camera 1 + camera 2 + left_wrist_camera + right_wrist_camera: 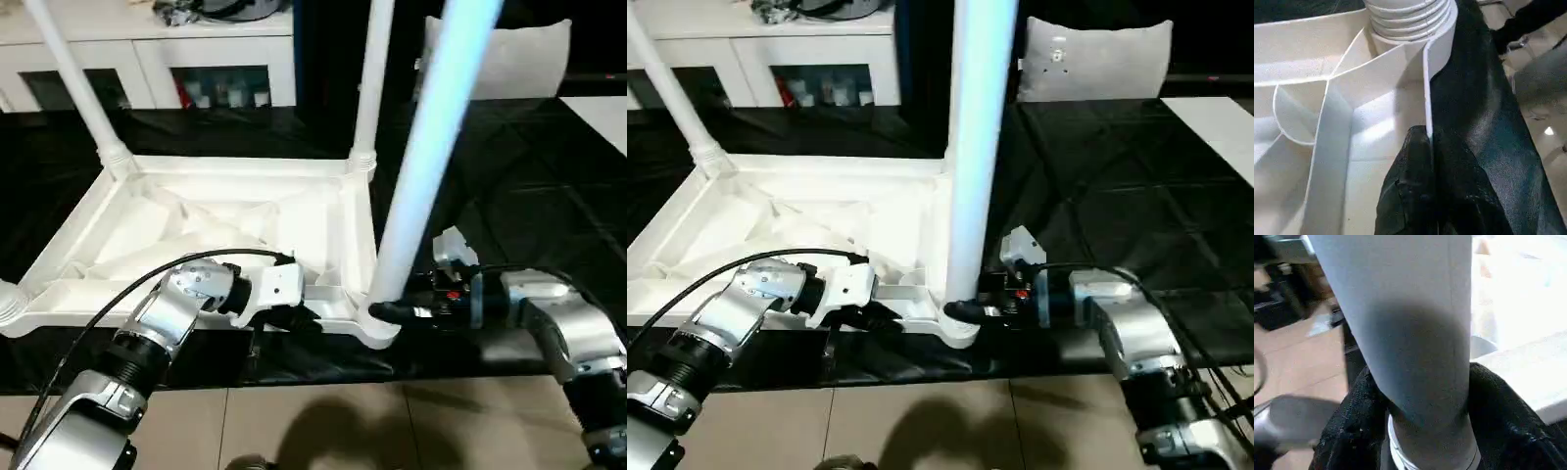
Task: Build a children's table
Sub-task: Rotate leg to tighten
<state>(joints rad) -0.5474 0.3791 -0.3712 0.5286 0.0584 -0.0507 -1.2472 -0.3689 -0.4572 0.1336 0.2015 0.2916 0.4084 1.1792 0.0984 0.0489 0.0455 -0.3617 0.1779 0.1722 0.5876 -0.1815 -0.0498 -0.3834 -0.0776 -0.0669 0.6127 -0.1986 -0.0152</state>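
White tabletop (pixel 196 220) bearing three upright legs (pixel 426 166), both grippers clamped.

The white top (pixel 225 230) lies upside down on black cloth, ribbed underside up. Two legs (pixel 364 88) stand in its far corner sockets. A third leg (pixel 421 166) stands slightly tilted in the near right socket (pixel 377 328).
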